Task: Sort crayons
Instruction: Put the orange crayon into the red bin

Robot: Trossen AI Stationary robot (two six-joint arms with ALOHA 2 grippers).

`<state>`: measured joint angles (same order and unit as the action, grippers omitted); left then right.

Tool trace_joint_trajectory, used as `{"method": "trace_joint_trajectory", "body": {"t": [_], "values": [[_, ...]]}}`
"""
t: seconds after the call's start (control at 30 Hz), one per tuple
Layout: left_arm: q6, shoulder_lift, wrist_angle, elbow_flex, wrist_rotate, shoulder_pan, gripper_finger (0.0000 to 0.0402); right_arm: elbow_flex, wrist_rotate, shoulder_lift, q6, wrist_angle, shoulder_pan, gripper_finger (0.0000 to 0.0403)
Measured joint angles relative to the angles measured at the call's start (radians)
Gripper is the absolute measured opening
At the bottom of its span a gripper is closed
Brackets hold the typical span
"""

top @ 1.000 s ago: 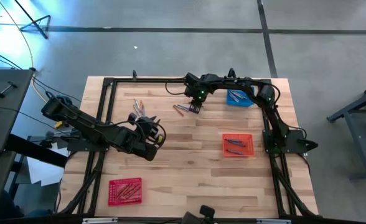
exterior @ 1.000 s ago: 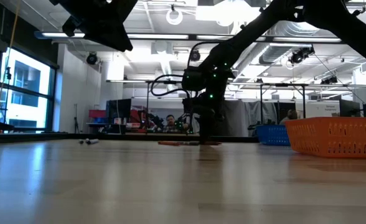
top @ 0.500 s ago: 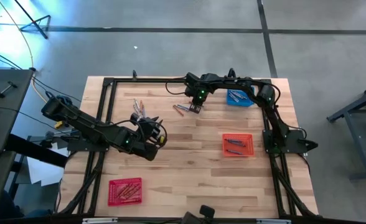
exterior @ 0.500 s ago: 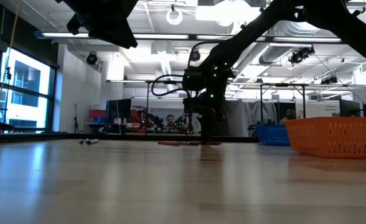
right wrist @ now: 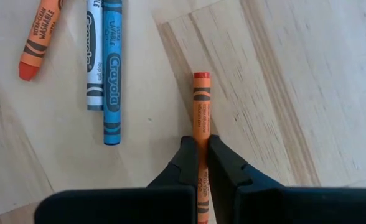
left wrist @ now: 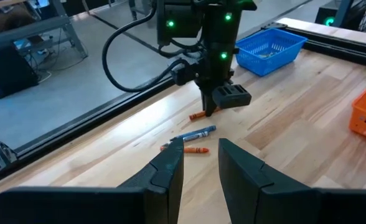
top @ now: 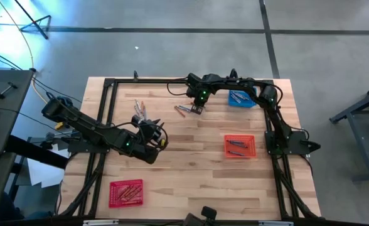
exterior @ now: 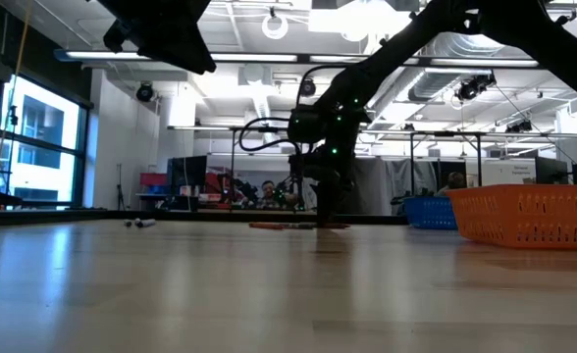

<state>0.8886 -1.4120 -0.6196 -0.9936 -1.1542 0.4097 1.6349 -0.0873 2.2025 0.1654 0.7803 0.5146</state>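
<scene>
Grip: my right hand [right wrist: 201, 163] is pinched on the orange crayon [right wrist: 200, 109] on the tabletop [right wrist: 282, 81].
Advice: I'd lift straight, sparing the blue crayon [right wrist: 112, 71].
Left hand [left wrist: 200, 163]: parted, empty.

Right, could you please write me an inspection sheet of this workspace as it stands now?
Surface: wooden table, black frame along its edges.
Job's things: loose crayons near the far edge; an orange crayon, a blue crayon; more in the baskets.
Clutter: blue basket, orange basket, red basket.
End effectors: right end effector shut on the orange crayon at the table; left end effector open, above mid-table.
Cables: black cable looping off the right arm.
Surroundings: open workshop; a person far behind.
</scene>
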Motion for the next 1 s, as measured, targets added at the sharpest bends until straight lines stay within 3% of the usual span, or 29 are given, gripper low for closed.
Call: {"method": "trace_joint_trajectory", "body": {"t": [0.67,0.9,1.0], "values": [[0.000,0.000,0.028,0.000,0.000,0.004,0.0086,-0.004,0.005,-0.075,0.019,0.038,0.017,0.0004],[-0.006,0.000,0.060,0.002,-0.042,0.009,0.0086,-0.002,0.005,-0.206,0.019,0.055,0.008,0.0004],[-0.131,0.000,0.159,0.001,-0.101,0.032,0.0086,-0.002,-0.011,-0.295,0.035,0.065,-0.016,0.0004]]}}
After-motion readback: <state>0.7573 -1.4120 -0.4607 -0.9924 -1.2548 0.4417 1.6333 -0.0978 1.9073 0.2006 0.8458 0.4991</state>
